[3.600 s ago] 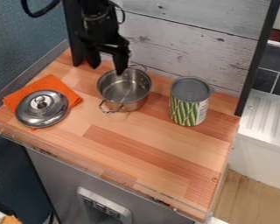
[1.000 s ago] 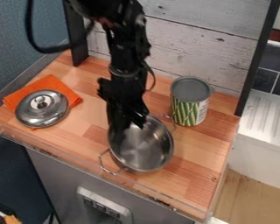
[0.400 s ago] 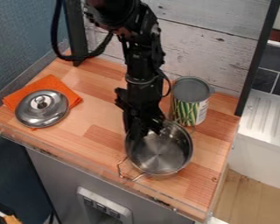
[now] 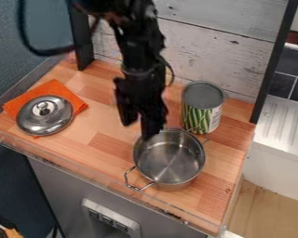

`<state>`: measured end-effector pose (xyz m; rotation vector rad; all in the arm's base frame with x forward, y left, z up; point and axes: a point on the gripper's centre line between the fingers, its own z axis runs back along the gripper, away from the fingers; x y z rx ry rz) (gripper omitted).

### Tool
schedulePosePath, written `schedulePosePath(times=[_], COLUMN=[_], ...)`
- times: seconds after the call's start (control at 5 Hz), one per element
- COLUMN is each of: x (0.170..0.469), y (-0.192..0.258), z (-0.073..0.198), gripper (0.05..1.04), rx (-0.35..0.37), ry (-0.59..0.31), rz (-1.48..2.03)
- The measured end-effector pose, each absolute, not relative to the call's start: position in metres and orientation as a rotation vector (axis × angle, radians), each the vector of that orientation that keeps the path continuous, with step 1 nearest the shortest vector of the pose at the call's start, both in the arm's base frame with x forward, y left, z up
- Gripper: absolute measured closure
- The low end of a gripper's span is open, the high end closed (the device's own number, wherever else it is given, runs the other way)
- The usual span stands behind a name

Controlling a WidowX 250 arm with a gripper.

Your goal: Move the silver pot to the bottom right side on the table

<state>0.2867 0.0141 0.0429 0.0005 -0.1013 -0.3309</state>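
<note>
One grey socket panel (image 4: 111, 221) was noted at the bottom of the frame, below the front edge of the wooden table (image 4: 123, 183). Next came the silver pot (image 4: 170, 160), upright on the table, right of centre in the lower half of the frame. Its near handle (image 4: 136, 182) pointed to the lower left; its inside was visible from above. At the left of the frame, a metal lid (image 4: 47, 116) lay knob up, partly on an orange cloth (image 4: 67, 93). Just beyond the pot, right of centre, a can (image 4: 201, 104) with a grey top stood upright. The black gripper (image 4: 138, 130) hung near the centre, jaws apart: one tip at the pot's upper-left rim, the other to the left, outside the pot. Contact with the rim could not be confirmed. A white ribbed drainboard (image 4: 285, 125) was recorded at the right edge. Pale wall boards (image 4: 207, 44) stood behind, at the top.
</note>
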Motion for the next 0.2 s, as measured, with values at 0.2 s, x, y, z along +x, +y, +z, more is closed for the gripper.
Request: schedulePosePath(times=[0.2], x=[0.2859], y=[0.0227], z=[0.0483], gripper=[0.065], rx=[0.000], ry=[-0.117], rz=[-0.308])
